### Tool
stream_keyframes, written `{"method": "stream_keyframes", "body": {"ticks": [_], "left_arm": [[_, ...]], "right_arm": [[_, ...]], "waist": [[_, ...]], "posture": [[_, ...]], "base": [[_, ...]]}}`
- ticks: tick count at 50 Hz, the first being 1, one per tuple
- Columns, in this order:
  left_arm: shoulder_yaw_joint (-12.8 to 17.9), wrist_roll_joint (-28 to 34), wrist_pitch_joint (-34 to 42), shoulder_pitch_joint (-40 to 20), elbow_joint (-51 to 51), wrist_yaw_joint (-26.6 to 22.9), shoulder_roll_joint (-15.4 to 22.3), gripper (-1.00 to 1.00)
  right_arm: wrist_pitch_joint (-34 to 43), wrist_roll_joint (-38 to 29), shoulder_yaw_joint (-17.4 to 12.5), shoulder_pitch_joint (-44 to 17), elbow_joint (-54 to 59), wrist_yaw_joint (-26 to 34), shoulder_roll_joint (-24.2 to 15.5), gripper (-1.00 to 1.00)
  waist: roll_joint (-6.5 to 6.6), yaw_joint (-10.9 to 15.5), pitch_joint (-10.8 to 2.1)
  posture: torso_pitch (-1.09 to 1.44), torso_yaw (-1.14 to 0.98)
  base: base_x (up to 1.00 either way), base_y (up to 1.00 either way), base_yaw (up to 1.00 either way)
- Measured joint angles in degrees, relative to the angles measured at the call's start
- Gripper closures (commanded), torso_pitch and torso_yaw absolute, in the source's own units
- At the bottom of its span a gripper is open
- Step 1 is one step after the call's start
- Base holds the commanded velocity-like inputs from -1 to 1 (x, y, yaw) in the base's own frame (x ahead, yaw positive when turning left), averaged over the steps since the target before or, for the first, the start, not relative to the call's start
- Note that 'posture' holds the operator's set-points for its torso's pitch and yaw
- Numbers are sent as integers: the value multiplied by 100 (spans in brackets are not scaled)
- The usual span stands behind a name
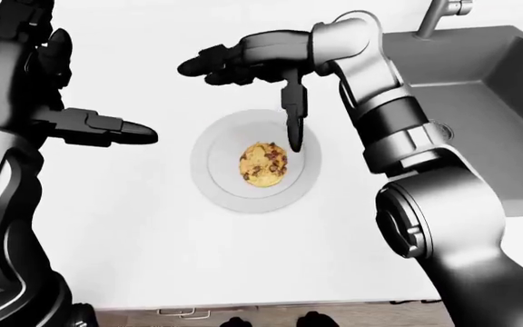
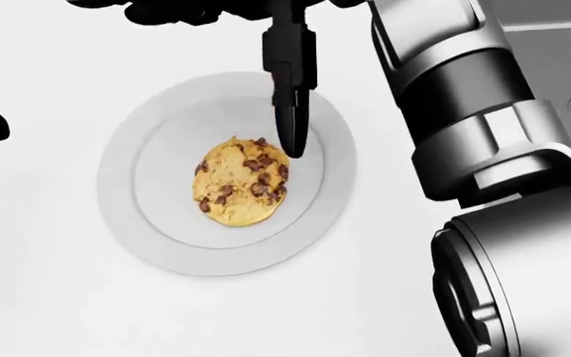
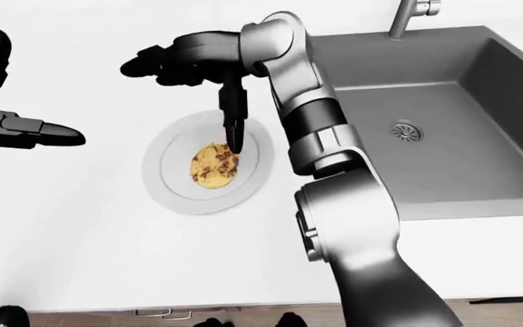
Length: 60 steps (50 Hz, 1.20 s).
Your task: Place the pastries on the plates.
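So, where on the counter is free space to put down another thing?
The white counter is bare below the plate, toward its near edge, and between plate and left hand. Above the cookie the right hand crowds it; the sink borders the right.

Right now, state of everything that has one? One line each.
cookie: lying flat in the middle of the plate, not held.
plate: on the white counter, holding the one cookie.
right hand: open, above the plate, one finger pointing down by the cookie's edge.
left hand: open, off to the plate's left, holding nothing.
sink: nothing in the visible part of the basin.
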Motion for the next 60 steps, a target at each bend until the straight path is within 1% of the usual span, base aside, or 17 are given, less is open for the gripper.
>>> {"method": "stream_keyframes", "body": {"ticks": [3, 5, 7, 13, 17, 21, 26, 32, 35, 38, 42, 45, 49, 53, 57, 58, 60], "left_arm": [[-10, 1, -14, -31, 34, -4, 9, -100], [-9, -1, -17, -44, 42, -13, 15, -100], [-1, -8, -6, -59, 37, -21, 17, -100], [-11, -35, -11, -50, -17, -41, 18, -100], [-42, -28, 10, 12, -38, -71, 1, -100], [-52, -4, 51, -8, -12, -73, -23, -100], [-53, 21, 62, -43, -23, -65, -33, -100], [-63, 42, 58, -62, -47, -69, -38, -100], [-82, 57, 38, -55, -17, -69, -56, -100], [-102, 63, 42, -92, 22, -79, -57, -100], [-95, 85, 24, -90, 21, -92, -37, -100], [-96, 124, -12, -128, 63, -70, -47, -100], [-128, 169, -23, -125, 143, -57, -58, -100], [-94, 185, 32, -79, 121, -79, -59, -100], [-50, 222, 25, -123, 86, -73, -35, -100], [-59, 228, 12, -133, 87, -70, -37, -100], [-89, 230, -15, -157, 93, -73, -38, -100]], "right_arm": [[15, 7, -27, -159, 163, -165, -39, -100], [109, -54, -41, -302, 338, -465, -77, -100], [426, -167, -68, -465, 517, -962, -90, -100], [1923, -350, -241, -840, 737, -2543, -62, -100], [2894, -105, -505, -1096, 813, -3523, -64, -100], [3613, 297, -687, -1229, 827, -4429, -130, -100], [4040, 746, -682, -1230, 772, -5172, -211, -100], [4285, 1150, -685, -1276, 630, -5768, -282, -100], [4317, 1195, -521, -1330, 499, -5976, -346, -100], [4319, 1365, -686, -1373, 352, -6253, -347, -100], [4220, 1513, -568, -1291, 177, -6371, -387, -100], [4262, 1572, -541, -1324, 192, -6377, -384, -100], [4377, 1722, -571, -1399, 230, -6407, -364, -100], [4424, 1834, -571, -1408, 173, -6451, -356, -100], [4417, 1928, -556, -1407, 29, -6490, -363, -100], [4415, 1940, -547, -1396, 12, -6498, -374, -100], [4443, 1963, -550, -1351, -46, -6518, -392, -100]], "waist": [[-1, -1, 6], [0, -1, 5], [2, 2, 2], [0, 45, -13], [-5, 81, -16], [-25, 113, -72], [-40, 135, -215], [-31, 164, -420], [-33, 173, -532], [-41, 183, -645], [-52, 188, -800], [-50, 192, -848], [-51, 199, -1117], [-36, 167, -1137], [-48, 88, -1199], [-88, 47, -1203], [-241, -31, -1189]], "posture": [[25, 0], [25, 0], [25, 0], [25, 0], [23, 0], [19, 0], [14, 0], [8, 0], [5, 0], [2, 0], [0, 0], [0, 0], [0, 0], [0, 0], [0, 0], [0, 0], [0, 0]], "base": [[0, 0, 0], [0, 0, 0], [0, 0, 0], [0, 0, 0], [0, 0, 0], [0, 0, 0], [0, 0, 0], [0, 0, 0], [0, 0, 0], [0, 0, 0], [0, 0, 0], [-4, 0, 0], [-65, 1, 0], [-100, 0, 0], [-100, 0, 0], [-100, 0, 0], [-100, 0, 0]]}}
